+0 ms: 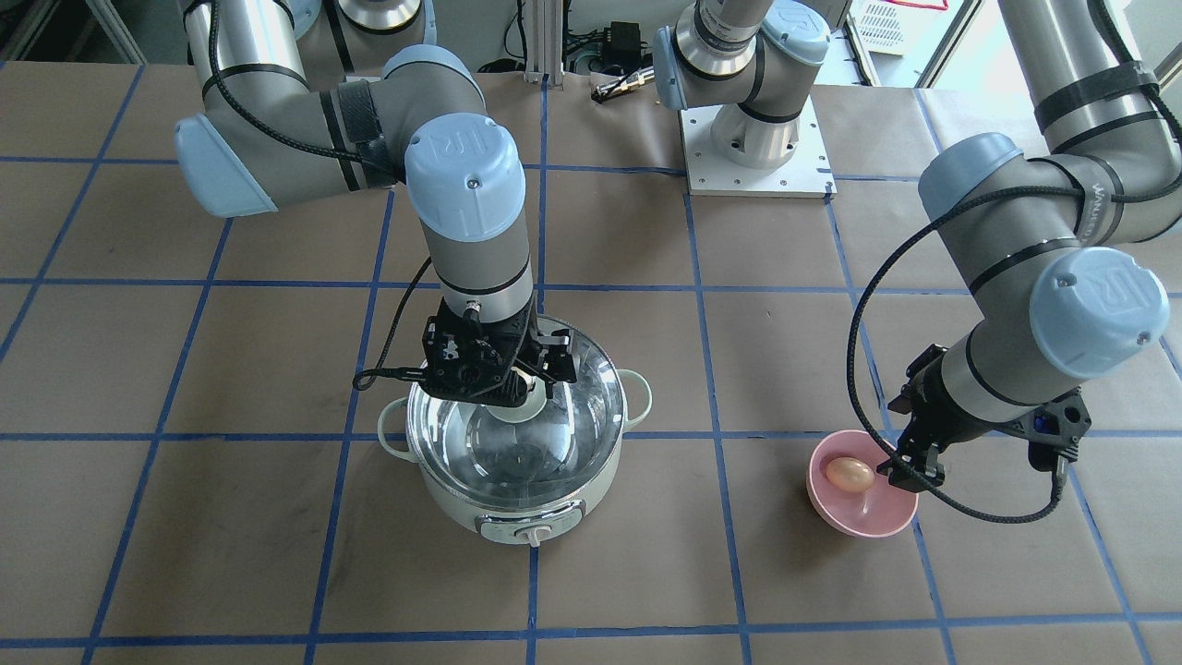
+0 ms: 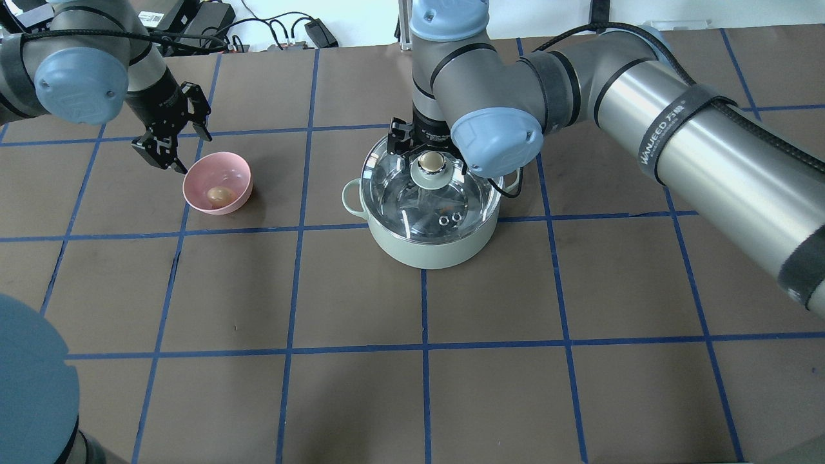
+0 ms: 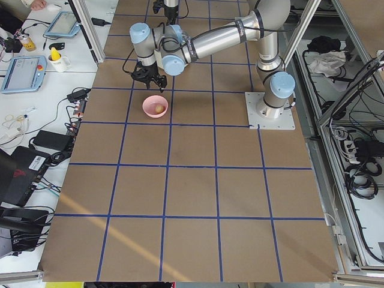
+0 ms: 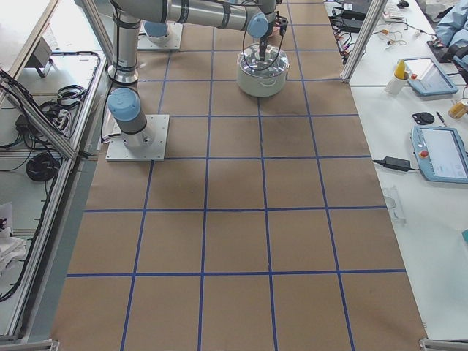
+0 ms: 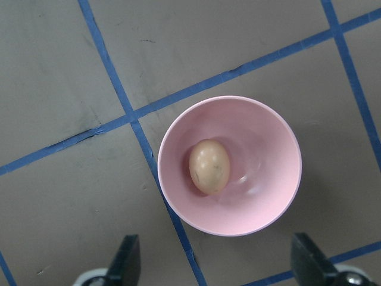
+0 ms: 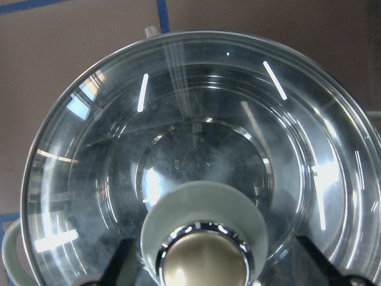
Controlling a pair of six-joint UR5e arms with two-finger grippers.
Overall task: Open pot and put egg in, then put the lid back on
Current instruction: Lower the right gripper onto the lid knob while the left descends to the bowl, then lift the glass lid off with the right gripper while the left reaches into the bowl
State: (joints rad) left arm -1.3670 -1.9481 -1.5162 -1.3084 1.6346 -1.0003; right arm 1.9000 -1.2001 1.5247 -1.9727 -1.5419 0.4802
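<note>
Table [image 2: 361, 399]: brown surface gridded with blue tape; everything sits on the half farther from the robot.

Right arm [image 2: 677, 142]: reaches across to the middle and points straight down over the pot. Left arm [image 2: 77, 77]: bent low, off to its own side near the bowl.

Pot [image 2: 425, 248]: pale mint, upright on a tape crossing, dial [image 1: 534, 534] facing away from the robot, one loop handle on each side.

Lid [image 6: 202, 119]: clear glass dome seated on the pot's rim, closing it. The steel interior shows through the glass.

Pink bowl [image 2: 238, 174]: well apart from the pot, toward the robot's left, straddling a tape line.

Right gripper [image 6: 213, 265]: down over the lid, fingers spread, one on either side of the beige knob [image 2: 431, 163]. The wrist view shows a gap on both sides, so nothing is clamped.

Left gripper [image 5: 215, 265]: fingers wide apart and holding nothing. It hangs well above the bowl's rim, pointing almost straight down.

Egg [image 5: 209, 166]: tan, lying on its side in the bottom of the pink bowl, slightly off centre. Neither gripper touches it.
</note>
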